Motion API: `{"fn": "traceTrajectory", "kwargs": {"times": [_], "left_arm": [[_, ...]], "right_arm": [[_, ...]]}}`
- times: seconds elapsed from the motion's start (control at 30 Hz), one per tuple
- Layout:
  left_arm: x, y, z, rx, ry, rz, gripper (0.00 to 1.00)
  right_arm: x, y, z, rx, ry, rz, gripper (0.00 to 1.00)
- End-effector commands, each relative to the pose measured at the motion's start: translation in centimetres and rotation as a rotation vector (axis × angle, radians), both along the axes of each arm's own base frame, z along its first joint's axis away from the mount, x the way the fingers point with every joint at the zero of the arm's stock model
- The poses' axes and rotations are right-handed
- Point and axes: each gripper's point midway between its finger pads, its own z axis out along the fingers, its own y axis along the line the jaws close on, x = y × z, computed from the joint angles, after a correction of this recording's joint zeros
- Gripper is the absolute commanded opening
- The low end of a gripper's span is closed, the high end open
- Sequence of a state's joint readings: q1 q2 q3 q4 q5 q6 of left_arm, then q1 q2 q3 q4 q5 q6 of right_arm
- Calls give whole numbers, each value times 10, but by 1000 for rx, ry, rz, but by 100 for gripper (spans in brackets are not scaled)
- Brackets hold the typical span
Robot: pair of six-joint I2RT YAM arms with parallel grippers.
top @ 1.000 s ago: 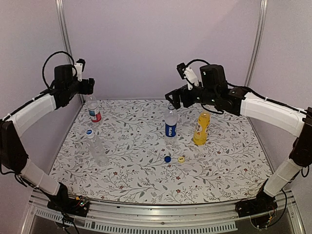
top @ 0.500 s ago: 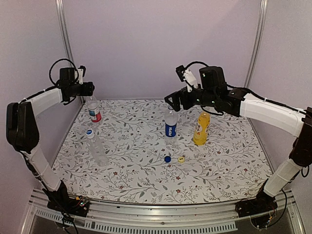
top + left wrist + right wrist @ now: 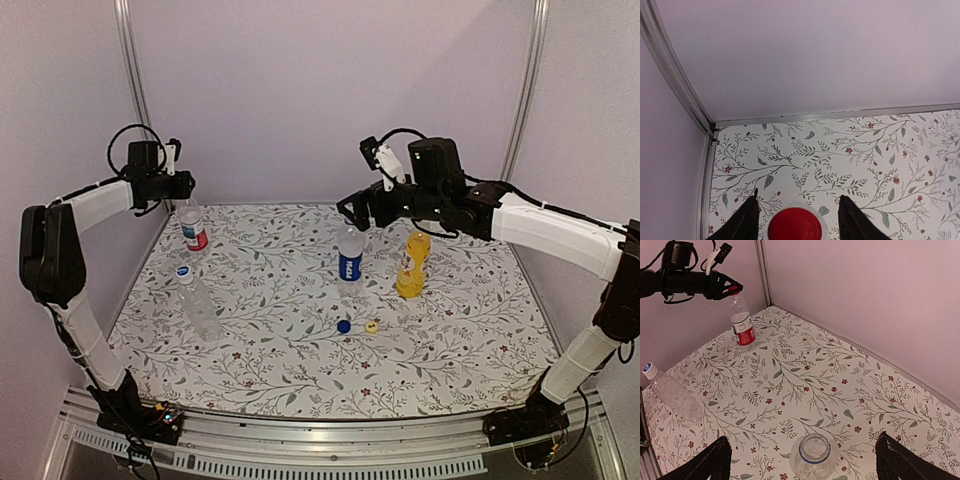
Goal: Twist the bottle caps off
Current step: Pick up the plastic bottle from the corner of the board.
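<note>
Left wrist view: black, wedge-shaped fingers (image 3: 747, 222) of the left gripper (image 3: 799, 200) set partway apart, one on each side of a smooth round red cap (image 3: 795, 226), a thin gap showing on both sides, nothing gripped. Under that cap, as seen from the right wrist, a slim red-and-white-labelled bottle (image 3: 742, 322) of clear plastic, upright, far to the left of the blue-labelled bottle (image 3: 814, 462) and nearer the back wall. Right wrist view: broad matte black fingers (image 3: 707, 462) of the right gripper (image 3: 802, 442) spread wide and empty, flanking the blue-labelled bottle without touching it; straight down into its round open mouth, a blue collar ring on the neck, crinkled clear plastic below. Top view: just right of the blue-labelled bottle, a waisted bottle of yellow liquid (image 3: 412, 265), upright. In front of the blue-labelled bottle, two small loose discs: a blue cap (image 3: 344, 326) and, just beside it, a yellow cap (image 3: 372, 326). Well to its left and nearer the arm bases, a plain clear bottle (image 3: 202, 308) with a blue-and-white cap on, slanted in view, lying or leaning impossible to tell. Beneath everything, a white tablecloth (image 3: 300, 370) printed with grey-green sprigs and small red flowers; behind, smooth pale lilac walls (image 3: 300, 100).
</note>
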State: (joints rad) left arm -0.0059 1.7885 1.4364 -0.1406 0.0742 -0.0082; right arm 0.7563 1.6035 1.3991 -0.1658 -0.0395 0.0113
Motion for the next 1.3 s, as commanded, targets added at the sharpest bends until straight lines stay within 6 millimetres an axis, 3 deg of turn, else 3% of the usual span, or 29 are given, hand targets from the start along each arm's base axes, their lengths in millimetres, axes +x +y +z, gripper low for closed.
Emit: {"fn": "traceTrajectory", "kwargs": {"times": [0.0,0.27,0.43,0.57,0.67,0.8,0.97,1.13,1.27], "left_arm": [[1,-1,-15,-6,12,-19,50],[-1,-4,-14,-13,10,-32,36],[-6,-5,-2,-15,-14,-37,28],[-16,-10,36,-22,-88,-58,22],[-32,-31,79,-59,-173,-157,18],[-66,-76,144,-125,-300,-356,17],[-121,-133,199,-213,-373,-617,16],[-205,-190,234,-260,-467,-1003,14],[-244,-214,247,-310,-512,-1151,12]], "right_arm": [[-2,-1,-9,-2,30,5,99],[-4,-4,-13,-7,32,0,99],[-4,-5,-14,-13,32,-3,99],[-4,-8,-8,-15,20,-11,99],[-7,-12,4,-5,-3,-18,99],[-17,-15,32,10,-79,26,99],[-43,-10,78,85,-148,148,99],[-76,-1,112,153,-192,285,99],[-103,12,131,166,-210,417,99]]}}
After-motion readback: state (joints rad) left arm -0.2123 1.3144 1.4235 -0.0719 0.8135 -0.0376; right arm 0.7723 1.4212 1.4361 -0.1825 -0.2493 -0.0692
